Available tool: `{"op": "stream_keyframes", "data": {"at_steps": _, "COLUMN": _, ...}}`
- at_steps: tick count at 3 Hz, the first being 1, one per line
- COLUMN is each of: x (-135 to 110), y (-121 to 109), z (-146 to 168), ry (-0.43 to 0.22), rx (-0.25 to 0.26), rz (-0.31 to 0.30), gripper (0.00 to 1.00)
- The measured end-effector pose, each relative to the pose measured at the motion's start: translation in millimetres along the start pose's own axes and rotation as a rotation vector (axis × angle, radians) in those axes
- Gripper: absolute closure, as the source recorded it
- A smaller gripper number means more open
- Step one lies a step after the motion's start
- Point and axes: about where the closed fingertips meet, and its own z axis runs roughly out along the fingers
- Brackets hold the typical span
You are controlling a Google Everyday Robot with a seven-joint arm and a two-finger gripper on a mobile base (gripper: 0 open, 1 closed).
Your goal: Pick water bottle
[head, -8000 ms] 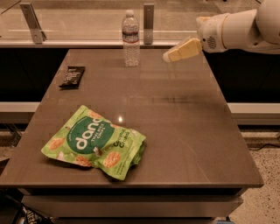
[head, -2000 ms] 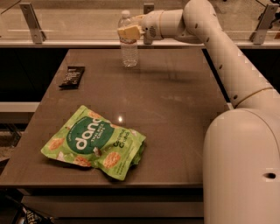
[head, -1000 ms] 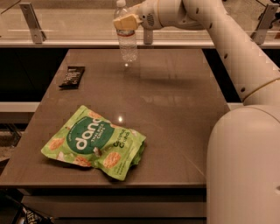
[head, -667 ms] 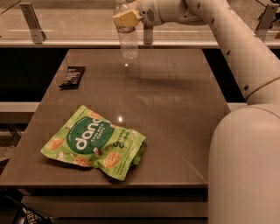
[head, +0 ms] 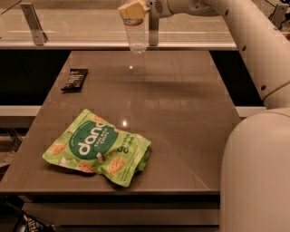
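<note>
The water bottle (head: pixel 136 35) is small, clear ribbed plastic: light, thin-walled, likely to dent or slip under a hard squeeze, so the stiffer upper part near the neck is the best hold. The gripper (head: pixel 132 10), high over the far edge of the table (head: pixel 181 113), has its fingers closed on just that part. The bottle hangs upright beneath them, seemingly clear of the tabletop.
</note>
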Motion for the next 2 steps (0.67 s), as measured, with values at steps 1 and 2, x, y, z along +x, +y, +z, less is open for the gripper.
{"op": "stream_keyframes", "data": {"at_steps": 1, "x": -18.9, "y": -0.4, "z": -7.2, "ry": 0.009, "rx": 0.026, "rz": -0.046, "gripper": 1.00}}
{"op": "stream_keyframes", "data": {"at_steps": 2, "x": -18.9, "y": -0.3, "z": -7.1, "ry": 0.009, "rx": 0.026, "rz": -0.046, "gripper": 1.00}}
